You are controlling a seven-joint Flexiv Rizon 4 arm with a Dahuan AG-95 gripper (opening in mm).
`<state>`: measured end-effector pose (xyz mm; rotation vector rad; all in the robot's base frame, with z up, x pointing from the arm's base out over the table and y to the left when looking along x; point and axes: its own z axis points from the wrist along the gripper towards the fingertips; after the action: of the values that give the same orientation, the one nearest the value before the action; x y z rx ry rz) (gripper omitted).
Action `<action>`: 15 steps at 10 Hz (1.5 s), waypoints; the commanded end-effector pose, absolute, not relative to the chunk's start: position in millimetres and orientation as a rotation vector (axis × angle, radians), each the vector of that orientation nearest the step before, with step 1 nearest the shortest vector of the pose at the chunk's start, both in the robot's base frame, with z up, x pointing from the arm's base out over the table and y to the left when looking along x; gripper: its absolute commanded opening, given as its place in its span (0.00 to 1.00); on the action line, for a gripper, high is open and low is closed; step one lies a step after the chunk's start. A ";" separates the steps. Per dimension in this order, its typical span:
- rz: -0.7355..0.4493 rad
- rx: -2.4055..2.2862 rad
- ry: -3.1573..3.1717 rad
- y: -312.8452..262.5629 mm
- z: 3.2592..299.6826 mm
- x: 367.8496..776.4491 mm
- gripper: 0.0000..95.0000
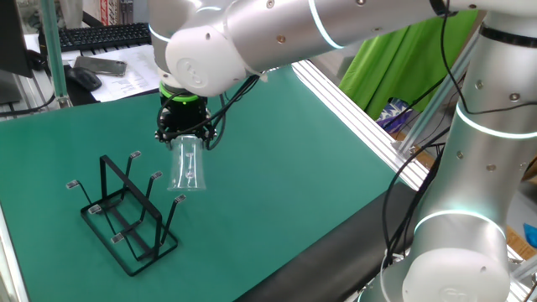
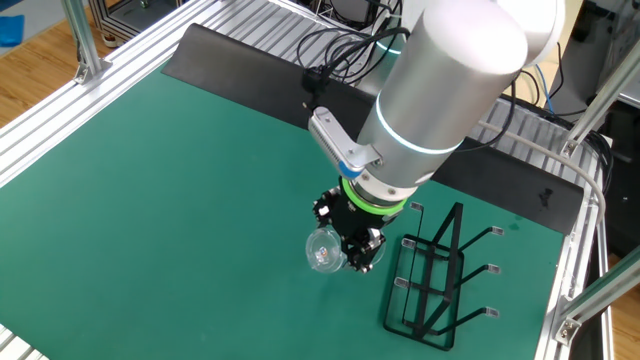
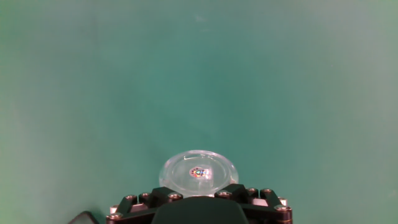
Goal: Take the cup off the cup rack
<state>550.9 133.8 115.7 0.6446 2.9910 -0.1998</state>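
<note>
The clear glass cup [image 1: 187, 164] stands at my gripper [image 1: 184, 132], which is open around its top end; the flared end points down, on the green mat. The other fixed view shows the cup [image 2: 325, 249] at the gripper [image 2: 352, 243], left of the rack. In the hand view the cup's round end [image 3: 198, 172] sits just ahead of the black fingers [image 3: 168, 194]. The black wire cup rack [image 1: 128, 214] stands on the mat, below and left of the cup, with bare pegs; it also shows in the other fixed view [image 2: 440, 275]. The cup is clear of the rack.
The green mat [image 1: 277, 168] covers the table. A keyboard [image 1: 101, 35] and papers lie at the far edge. Aluminium rails [image 1: 352, 105] border the right side. Cables [image 2: 350, 45] lie behind the arm.
</note>
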 end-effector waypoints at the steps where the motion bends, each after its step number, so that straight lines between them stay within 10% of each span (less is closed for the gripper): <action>1: -0.202 0.645 2.986 133.7 115.5 550.6 0.40; 2: -0.200 0.647 2.981 134.0 114.8 551.1 0.40; 3: -0.199 0.650 2.977 134.6 113.8 551.8 0.60; 15: -0.205 0.647 2.952 137.6 106.4 554.7 0.60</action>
<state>556.8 139.1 105.6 0.6499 2.9522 -0.2058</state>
